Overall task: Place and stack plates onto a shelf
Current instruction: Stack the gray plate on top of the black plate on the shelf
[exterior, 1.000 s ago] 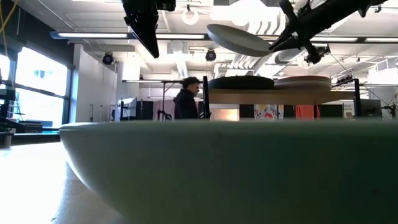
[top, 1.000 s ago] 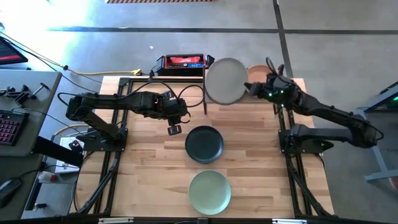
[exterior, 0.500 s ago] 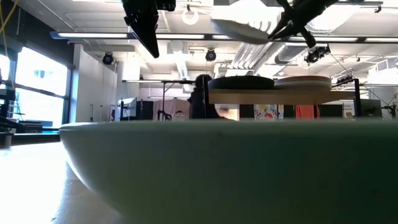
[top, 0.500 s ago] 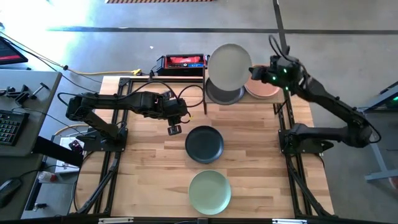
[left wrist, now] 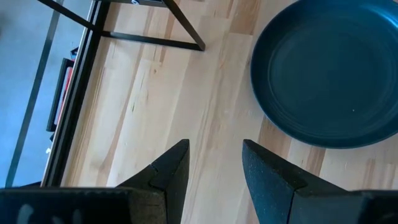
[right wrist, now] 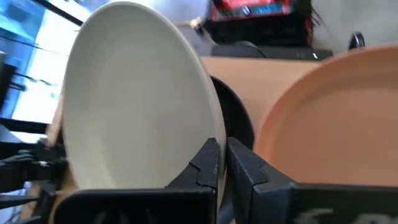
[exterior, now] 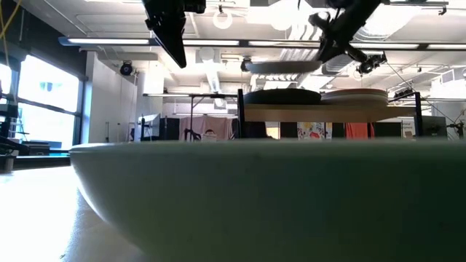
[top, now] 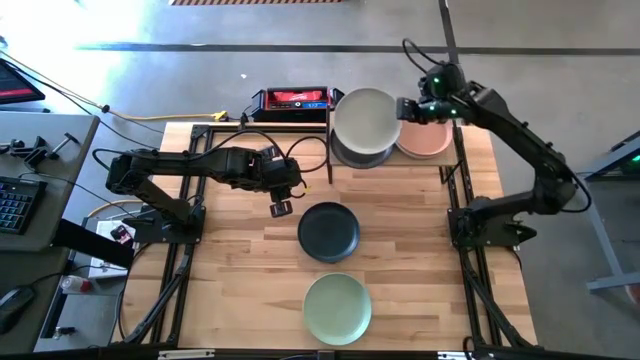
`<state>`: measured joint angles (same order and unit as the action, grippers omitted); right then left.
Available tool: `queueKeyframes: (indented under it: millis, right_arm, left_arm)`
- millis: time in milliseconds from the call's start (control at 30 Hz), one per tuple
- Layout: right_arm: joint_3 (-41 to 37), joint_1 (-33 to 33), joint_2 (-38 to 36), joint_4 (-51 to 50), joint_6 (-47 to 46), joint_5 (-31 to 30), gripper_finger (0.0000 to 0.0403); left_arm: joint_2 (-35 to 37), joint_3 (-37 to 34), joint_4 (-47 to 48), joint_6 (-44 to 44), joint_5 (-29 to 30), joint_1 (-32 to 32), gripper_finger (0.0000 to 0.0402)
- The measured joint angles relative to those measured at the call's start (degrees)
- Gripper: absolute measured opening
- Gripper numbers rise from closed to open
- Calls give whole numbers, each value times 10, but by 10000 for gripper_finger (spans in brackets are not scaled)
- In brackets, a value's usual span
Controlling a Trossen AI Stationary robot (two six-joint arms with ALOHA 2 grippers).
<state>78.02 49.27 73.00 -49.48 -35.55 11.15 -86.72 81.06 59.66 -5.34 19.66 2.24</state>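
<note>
My right gripper (top: 403, 108) is shut on a cream plate (top: 366, 117), which hovers level above a black plate (exterior: 282, 95) on the left half of the shelf (exterior: 320, 111). A peach plate (top: 428, 142) lies on the shelf's right half. Another black plate (top: 329, 231) lies flat mid-table, and a pale green plate (top: 338, 308) lies near the near edge. My left gripper (top: 281, 208) hangs open above the table, just left of the table's black plate (left wrist: 323, 74). My right gripper pinches the cream plate's rim (right wrist: 214, 134) on the side toward the table's right, one finger above and one below. The fingers come slanting down from the right. The plate (exterior: 284, 67) is lifted clear and about level, a short way above the shelf's black plate.
The shelf's thin black posts (top: 330, 150) stand at its corners. A red and black box (top: 292, 100) sits beyond the far edge. Bare wood lies left of the table's plates (top: 230, 270). The green plate's rim (exterior: 255, 196) fills the low view's foreground.
My right gripper has moved toward the far edge and out over the shelf, carrying the cream plate. The plate was tilted and rose first; it has now levelled and come down closer to the shelf's black plate.
</note>
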Motion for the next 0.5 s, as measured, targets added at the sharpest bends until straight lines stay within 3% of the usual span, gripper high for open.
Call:
queueKeyframes:
  millis: [500]
  right_arm:
    - [-1,1,84,-24,26,14,0]
  left_arm:
    - [0,0,0,-1,0,0,136]
